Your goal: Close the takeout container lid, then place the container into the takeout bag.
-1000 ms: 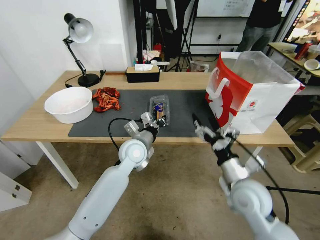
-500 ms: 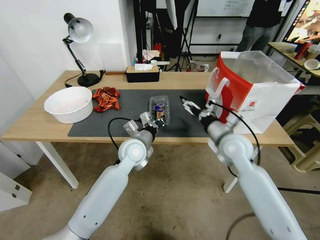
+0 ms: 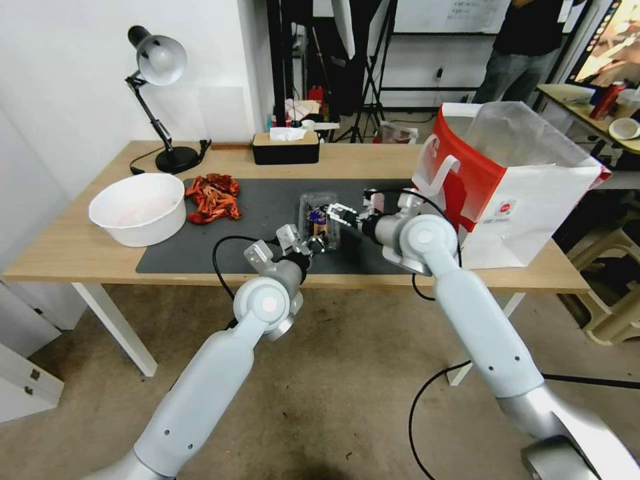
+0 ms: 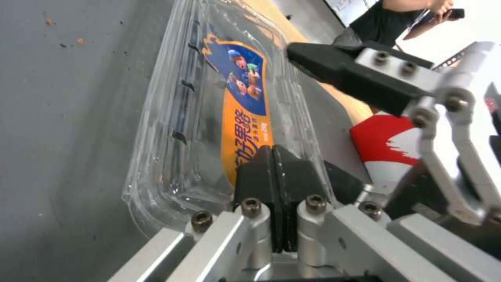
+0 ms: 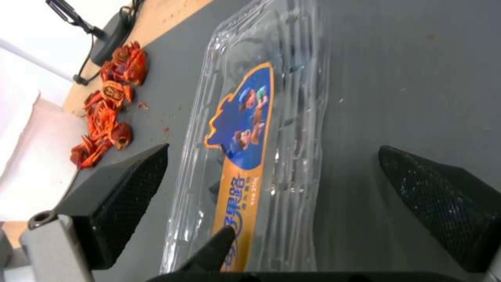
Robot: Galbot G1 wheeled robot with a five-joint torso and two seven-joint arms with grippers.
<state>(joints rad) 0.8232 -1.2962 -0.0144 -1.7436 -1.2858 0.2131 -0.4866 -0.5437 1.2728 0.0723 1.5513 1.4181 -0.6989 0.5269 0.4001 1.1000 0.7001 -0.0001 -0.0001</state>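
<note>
Between the spread jaws of the right gripper (image 3: 331,213) lies the takeout container (image 3: 320,219), its stickered lid (image 5: 245,156) down over the tray, on a dark grey mat (image 3: 260,220). At its near end, the left gripper (image 3: 315,245) presses its jaws together against the lid; whether they pinch the plastic rim is unclear. Beyond the right gripper stands the takeout bag (image 3: 507,193), mouth open. Red crayfish (image 3: 212,198), a white bowl (image 3: 138,209), a black tissue box (image 3: 285,148) and a desk lamp (image 3: 157,87) share the wooden table (image 3: 80,247).
</note>
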